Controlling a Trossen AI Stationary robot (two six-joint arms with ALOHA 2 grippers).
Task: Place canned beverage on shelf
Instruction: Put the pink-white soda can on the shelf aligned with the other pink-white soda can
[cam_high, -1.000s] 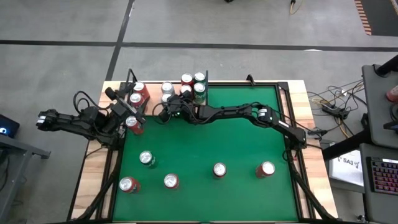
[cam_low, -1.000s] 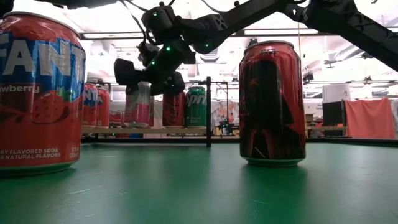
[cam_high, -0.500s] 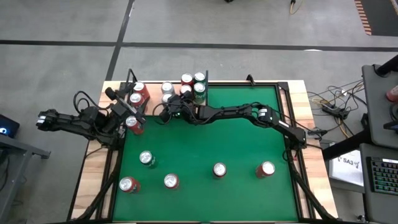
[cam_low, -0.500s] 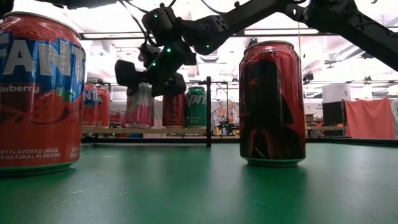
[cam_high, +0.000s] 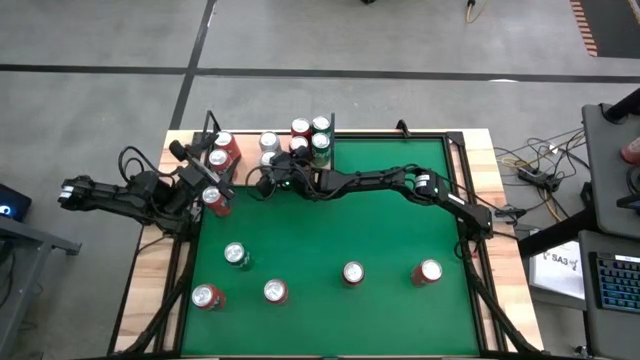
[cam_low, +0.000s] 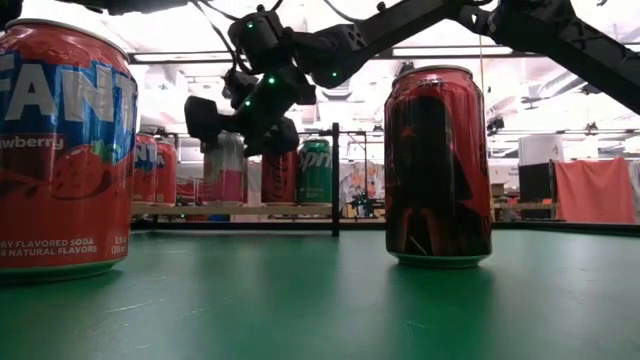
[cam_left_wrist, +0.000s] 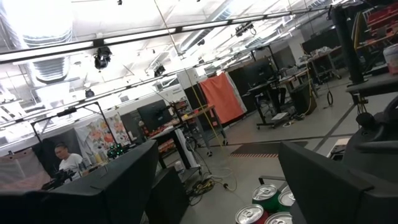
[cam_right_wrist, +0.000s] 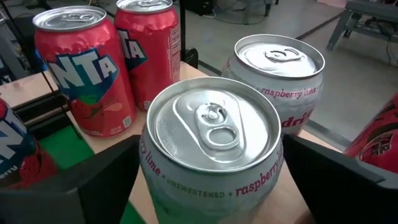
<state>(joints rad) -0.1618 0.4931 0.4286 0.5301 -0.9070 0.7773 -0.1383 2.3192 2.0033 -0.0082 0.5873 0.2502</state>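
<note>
High view: the shelf (cam_high: 247, 150) lies along the table's far edge, at about 11 o'clock from the middle of the green felt (cam_high: 330, 250), its black rods standing at the corners.
Right gripper: the right gripper (cam_high: 268, 172) reaches across the felt to the shelf's near edge and straddles a raspberry lime can (cam_right_wrist: 211, 162).
Right gripper state: in the right wrist view its two dark fingers (cam_right_wrist: 87, 180) stand spread on either side of that can, with a sliver of space showing at each side; the can stands upright on the pale wood, not lifted.
Raspberry lime can: it stands in the shelf's front row; a second raspberry can (cam_right_wrist: 280, 81) is just behind it, touching or nearly so.
Fanta cans: two red Fanta cans (cam_right_wrist: 87, 68) stand together on the shelf, near the gripped-around can, at the shelf's left end in the high view.
Back row: a red can (cam_high: 301, 127) and a green can (cam_high: 321, 125) stand at the shelf's 1 o'clock corner.
Left gripper: the left gripper (cam_high: 205, 178) waits at the table's 9 o'clock edge, fingers spread wide and holding nothing, with a red can (cam_high: 213, 197) just beside it.
Loose cans: five more stand on the felt toward 6 o'clock, among them a dark red can (cam_low: 438, 165) and a strawberry Fanta (cam_low: 62, 150) close to the low camera.
</note>
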